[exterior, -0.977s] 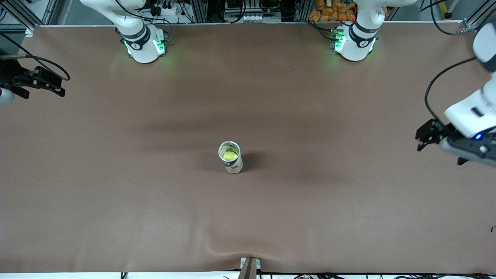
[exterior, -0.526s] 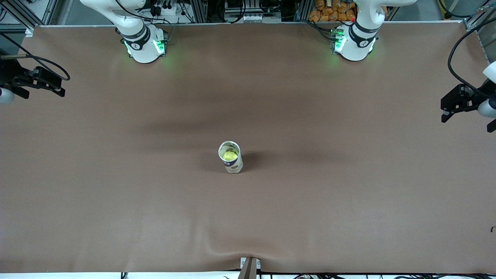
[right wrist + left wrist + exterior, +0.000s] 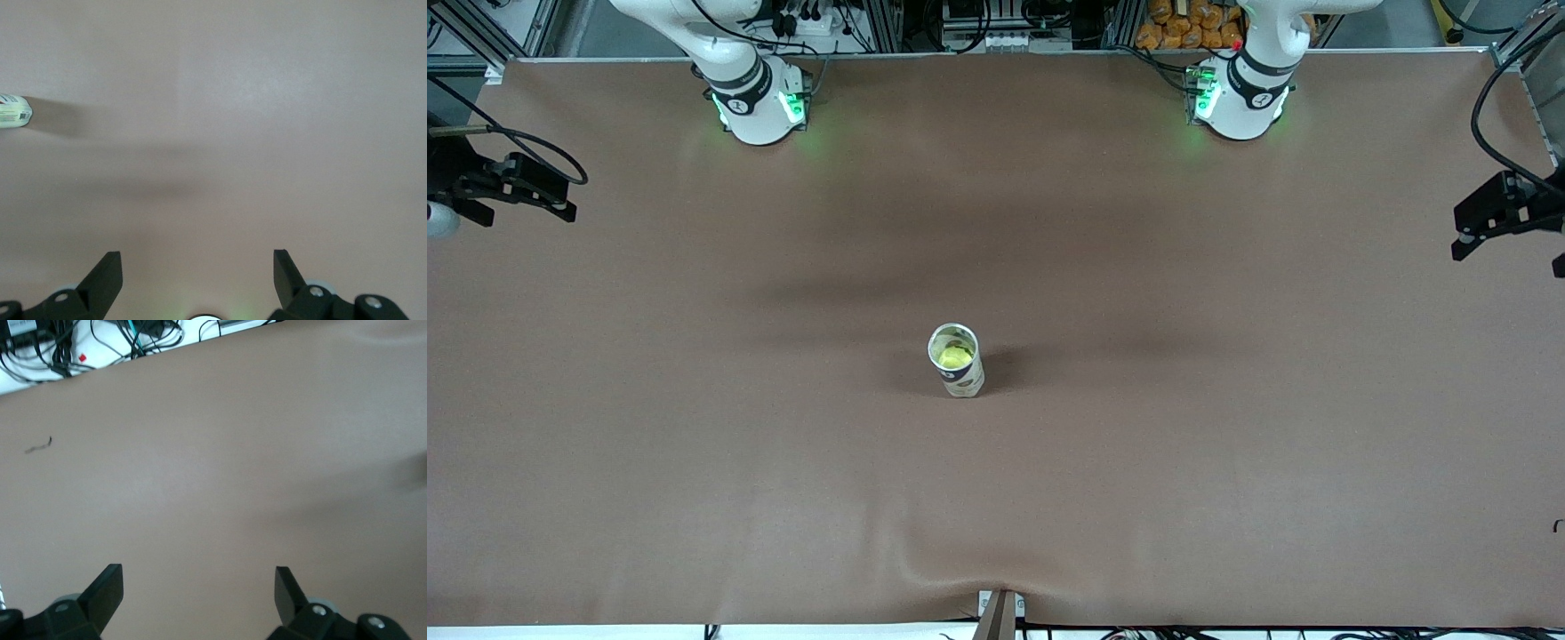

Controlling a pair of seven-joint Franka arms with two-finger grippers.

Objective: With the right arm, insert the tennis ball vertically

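Brown table [image 3: 694,444] — ball [image 3: 955,357] inside can [image 3: 960,378].

White arm bases [image 3: 756,102] with green lights, black claws, black cables

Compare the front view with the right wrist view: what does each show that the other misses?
Only the front view shows the yellow tennis ball inside the upright cylindrical can, both arm bases, and the left end effector at the table's edge. Only the right wrist view shows the right end effector up close, with fingers apart, empty. Both share the can and brown table covering.
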